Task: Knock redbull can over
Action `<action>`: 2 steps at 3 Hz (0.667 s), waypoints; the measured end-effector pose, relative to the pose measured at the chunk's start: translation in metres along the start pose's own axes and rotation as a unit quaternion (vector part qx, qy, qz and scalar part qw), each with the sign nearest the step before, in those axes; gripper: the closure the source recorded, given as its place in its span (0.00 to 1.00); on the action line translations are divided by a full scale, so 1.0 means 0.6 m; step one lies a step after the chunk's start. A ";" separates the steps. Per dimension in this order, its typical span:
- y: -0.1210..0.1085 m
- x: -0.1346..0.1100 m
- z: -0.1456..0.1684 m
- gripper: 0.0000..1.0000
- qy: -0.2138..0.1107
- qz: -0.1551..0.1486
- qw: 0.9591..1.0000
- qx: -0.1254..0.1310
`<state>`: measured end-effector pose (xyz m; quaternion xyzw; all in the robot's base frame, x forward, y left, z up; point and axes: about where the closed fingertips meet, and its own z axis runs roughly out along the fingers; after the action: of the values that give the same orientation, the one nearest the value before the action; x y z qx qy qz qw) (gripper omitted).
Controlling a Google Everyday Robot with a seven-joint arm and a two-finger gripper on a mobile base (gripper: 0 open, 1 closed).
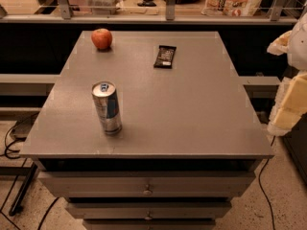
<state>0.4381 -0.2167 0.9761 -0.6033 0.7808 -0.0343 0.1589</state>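
Note:
The redbull can (107, 108) is a slim silver can with blue panels. It stands upright on the front left part of the grey table top (192, 109), with its pull-tab top showing. My gripper (289, 102) shows as pale cream and white parts at the right edge of the view, beyond the table's right edge. It is far to the right of the can and touches nothing on the table.
A red apple (101, 38) sits at the back left of the table. A dark snack bar (165, 56) lies at the back middle. Drawers (146, 186) are under the top. Cables (12, 143) lie on the floor at left. A counter (144, 18) runs behind.

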 end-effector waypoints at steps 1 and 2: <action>0.000 0.000 0.000 0.00 0.000 0.000 1.000 0.000; 0.007 -0.057 0.018 0.00 -0.047 -0.035 0.998 -0.019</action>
<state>0.4452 -0.1814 0.9721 -0.6340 0.7514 0.0030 0.1827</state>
